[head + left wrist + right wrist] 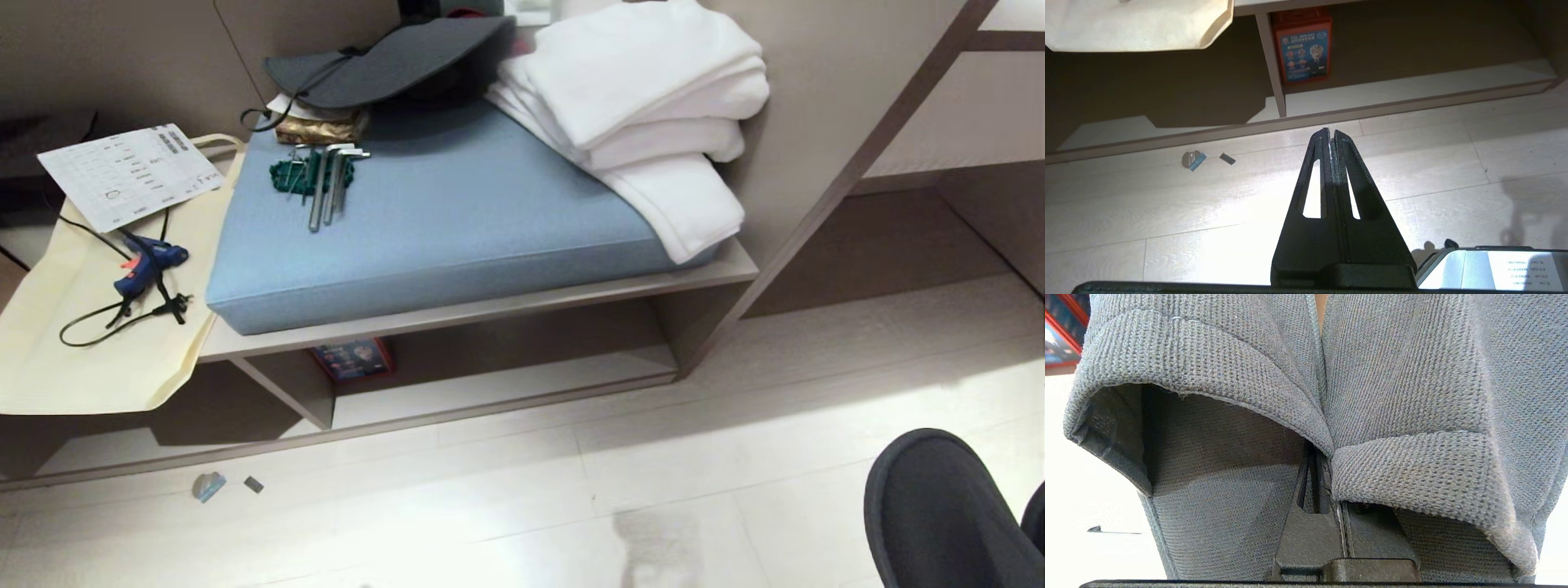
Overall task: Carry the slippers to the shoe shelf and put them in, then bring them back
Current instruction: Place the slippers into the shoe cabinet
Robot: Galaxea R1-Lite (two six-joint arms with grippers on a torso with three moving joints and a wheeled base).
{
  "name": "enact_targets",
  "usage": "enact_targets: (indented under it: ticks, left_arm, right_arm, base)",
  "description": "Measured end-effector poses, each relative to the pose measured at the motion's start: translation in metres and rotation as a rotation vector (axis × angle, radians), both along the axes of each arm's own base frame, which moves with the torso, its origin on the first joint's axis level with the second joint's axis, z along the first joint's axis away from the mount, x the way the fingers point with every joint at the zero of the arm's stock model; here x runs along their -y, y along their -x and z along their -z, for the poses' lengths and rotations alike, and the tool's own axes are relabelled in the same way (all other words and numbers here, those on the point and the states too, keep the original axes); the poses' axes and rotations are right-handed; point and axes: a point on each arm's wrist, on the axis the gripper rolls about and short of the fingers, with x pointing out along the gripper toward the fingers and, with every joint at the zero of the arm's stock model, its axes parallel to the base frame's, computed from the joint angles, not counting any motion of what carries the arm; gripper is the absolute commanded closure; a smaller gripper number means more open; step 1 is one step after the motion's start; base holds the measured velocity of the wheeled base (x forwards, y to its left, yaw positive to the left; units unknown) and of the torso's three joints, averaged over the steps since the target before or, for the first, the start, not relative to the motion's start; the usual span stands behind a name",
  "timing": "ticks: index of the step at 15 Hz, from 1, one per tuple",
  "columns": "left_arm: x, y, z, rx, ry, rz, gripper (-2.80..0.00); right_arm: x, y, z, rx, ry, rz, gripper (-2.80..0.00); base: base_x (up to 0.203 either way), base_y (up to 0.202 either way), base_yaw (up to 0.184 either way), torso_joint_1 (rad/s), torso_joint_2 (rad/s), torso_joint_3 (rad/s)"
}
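Observation:
The slippers (pixel 939 514) hang dark at the lower right of the head view, above the pale floor. Up close they are grey-blue knit (pixel 1404 477), side by side with their openings facing the camera. My right gripper (pixel 1319 473) is shut on their two inner edges, one finger inside each slipper; its tips are hidden by the fabric. The shoe shelf (pixel 298 392) is the low open space under the taupe bench, split by a divider (pixel 1274 73) into two cubbies. My left gripper (pixel 1330 132) is shut and empty, hanging over the floor in front of the divider.
On the bench lie a blue cushion (pixel 457 229), folded white towels (pixel 653 106), hex keys (pixel 326 184), a dark hat (pixel 392 61), a cream bag (pixel 98 327) and a blue glue gun (pixel 147 265). A red box (pixel 353 359) stands in the right cubby. Small scraps (pixel 209 487) lie on the floor.

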Motion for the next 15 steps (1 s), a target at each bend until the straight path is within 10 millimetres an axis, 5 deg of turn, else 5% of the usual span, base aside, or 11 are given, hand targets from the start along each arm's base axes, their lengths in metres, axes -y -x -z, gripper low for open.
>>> enact_targets:
  ticks: [15]
  left_arm:
    - [0.0, 0.0, 0.0, 0.0, 0.0, 0.0, 0.0]
  right_arm:
    - [0.0, 0.0, 0.0, 0.0, 0.0, 0.0, 0.0]
  base:
    - [0.0, 0.0, 0.0, 0.003, 0.0, -0.198]
